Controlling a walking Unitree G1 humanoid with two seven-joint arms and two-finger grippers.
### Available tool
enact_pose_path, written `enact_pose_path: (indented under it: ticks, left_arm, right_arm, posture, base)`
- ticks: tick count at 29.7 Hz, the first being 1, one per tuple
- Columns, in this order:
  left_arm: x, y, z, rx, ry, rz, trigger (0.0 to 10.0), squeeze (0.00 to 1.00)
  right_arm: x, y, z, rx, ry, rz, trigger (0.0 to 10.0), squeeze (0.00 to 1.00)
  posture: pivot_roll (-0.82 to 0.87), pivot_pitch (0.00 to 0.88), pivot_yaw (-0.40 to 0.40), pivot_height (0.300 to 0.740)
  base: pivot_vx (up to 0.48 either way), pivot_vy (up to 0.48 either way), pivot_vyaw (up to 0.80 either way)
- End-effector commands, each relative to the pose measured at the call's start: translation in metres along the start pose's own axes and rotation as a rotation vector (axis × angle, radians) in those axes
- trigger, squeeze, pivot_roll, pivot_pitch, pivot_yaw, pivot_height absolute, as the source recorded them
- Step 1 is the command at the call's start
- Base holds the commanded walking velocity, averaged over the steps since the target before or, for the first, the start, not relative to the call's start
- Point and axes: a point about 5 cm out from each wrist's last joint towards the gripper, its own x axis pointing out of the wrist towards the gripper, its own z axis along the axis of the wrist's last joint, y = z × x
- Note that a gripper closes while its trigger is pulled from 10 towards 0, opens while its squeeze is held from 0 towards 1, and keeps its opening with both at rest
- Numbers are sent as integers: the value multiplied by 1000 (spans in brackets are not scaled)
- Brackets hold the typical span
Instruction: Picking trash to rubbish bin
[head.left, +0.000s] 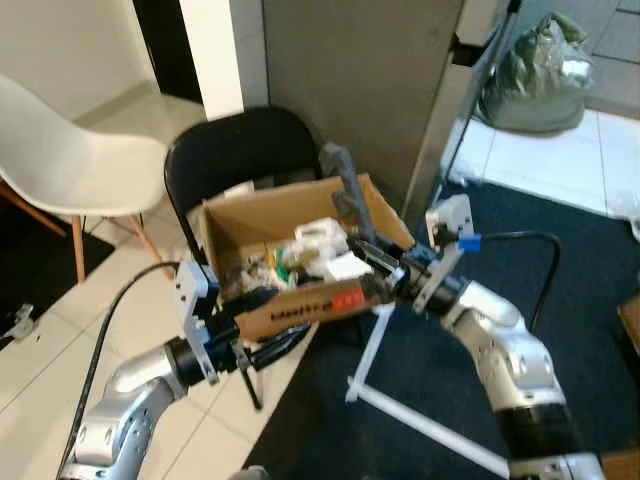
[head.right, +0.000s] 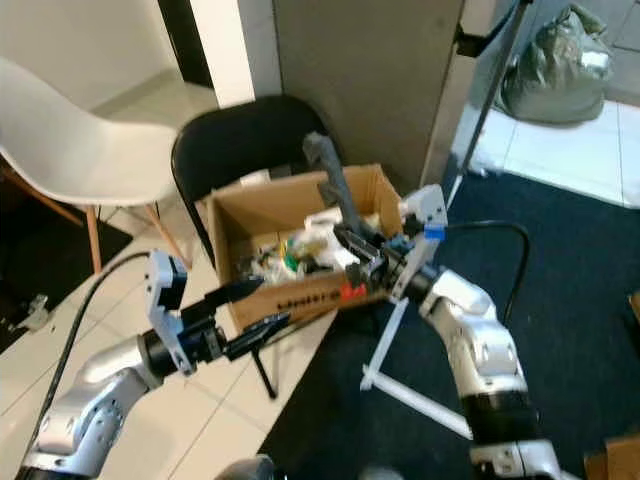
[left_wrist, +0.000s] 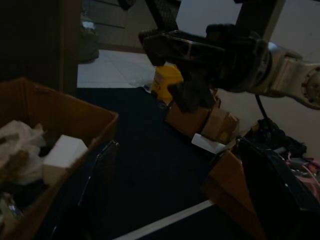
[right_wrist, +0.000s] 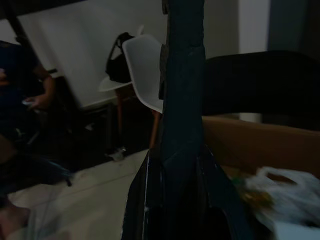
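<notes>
An open cardboard box (head.left: 300, 315) full of trash stands on a black chair (head.left: 235, 145). Inside lie white wrappers, a white block (left_wrist: 62, 152) and green scraps. My right gripper (head.left: 362, 250) is over the box's right side, shut on a long dark grey strip (head.left: 345, 190) that stands upright above the trash. The right wrist view has this strip (right_wrist: 182, 100) running up between the fingers. My left gripper (head.left: 285, 320) is open at the box's front wall, low and just before it, with nothing between its fingers.
A white chair (head.left: 60, 160) stands to the left on pale tiles. A dark carpet (head.left: 560, 290) lies to the right, with a white frame (head.left: 400, 400) on it. A green bag (head.left: 535, 75) sits far right. A person (right_wrist: 30, 90) sits to the left of the white chair.
</notes>
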Motion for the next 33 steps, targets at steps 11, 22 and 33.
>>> enact_pose_path:
  ticks: [11, 22, 33]
  left_arm:
    - [-4, 2, -7, -1, 21, -4, 10000, 0]
    - [-3, 4, -8, 1, 21, -2, 10000, 0]
    - [-4, 3, -6, -2, 0, 4, 10000, 0]
  right_arm:
    - [-4, -4, 1, -21, 5, -16, 10000, 0]
    - [-3, -4, 1, -24, 5, -15, 10000, 0]
    - [-3, -4, 1, -26, 9, -12, 10000, 78]
  posture:
    - [26, 0, -9, 740]
    - [27, 0, -10, 740]
    - [27, 0, -6, 740]
  base:
    - [390, 0, 0]
    - [395, 0, 0]
    - [280, 0, 0]
